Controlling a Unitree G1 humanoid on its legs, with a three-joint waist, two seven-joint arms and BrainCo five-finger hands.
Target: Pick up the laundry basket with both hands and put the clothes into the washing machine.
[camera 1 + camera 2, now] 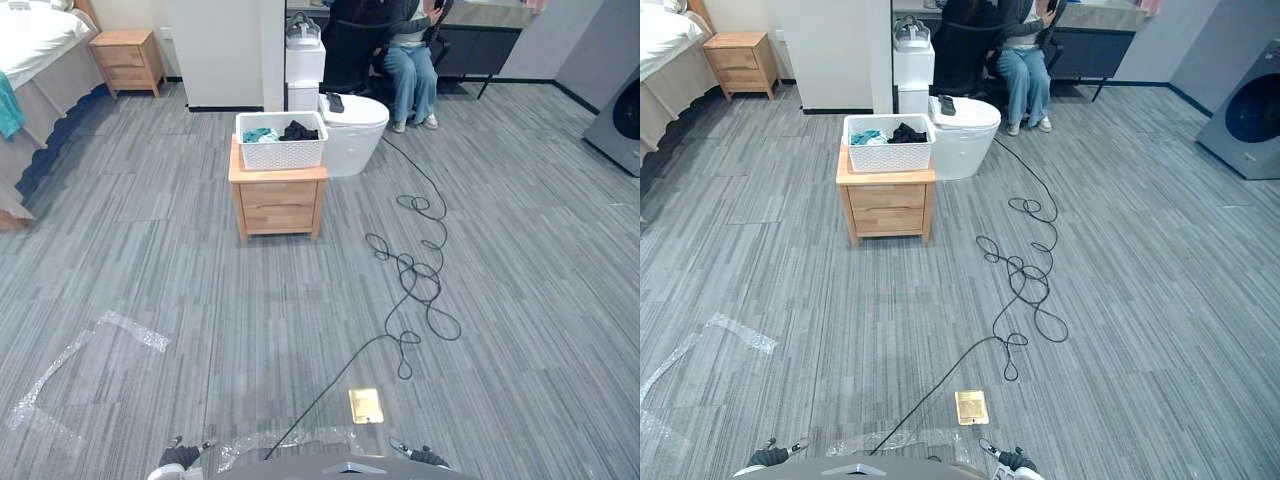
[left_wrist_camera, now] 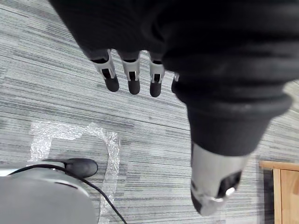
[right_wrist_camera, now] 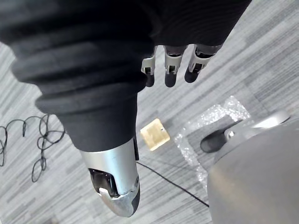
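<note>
A white laundry basket (image 1: 281, 140) stands on a small wooden nightstand (image 1: 278, 200) in the middle of the room, several steps ahead of me. Teal and black clothes (image 1: 285, 131) lie inside it. The grey washing machine (image 1: 1245, 120) with its dark round door stands at the far right wall. My left hand (image 2: 133, 74) hangs low over the carpet with straight fingers (image 2: 112, 77) and holds nothing. My right hand (image 3: 170, 70) hangs the same way, fingers relaxed and empty, thumb (image 3: 114, 182) apart.
A white rounded unit (image 1: 352, 130) sits right behind the nightstand. A person (image 1: 408, 60) sits on a chair at the back. A bed (image 1: 35, 60) and a second nightstand (image 1: 128, 60) are at far left. A brass floor plate (image 1: 366, 405) and clear tape (image 1: 110, 340) lie nearby.
</note>
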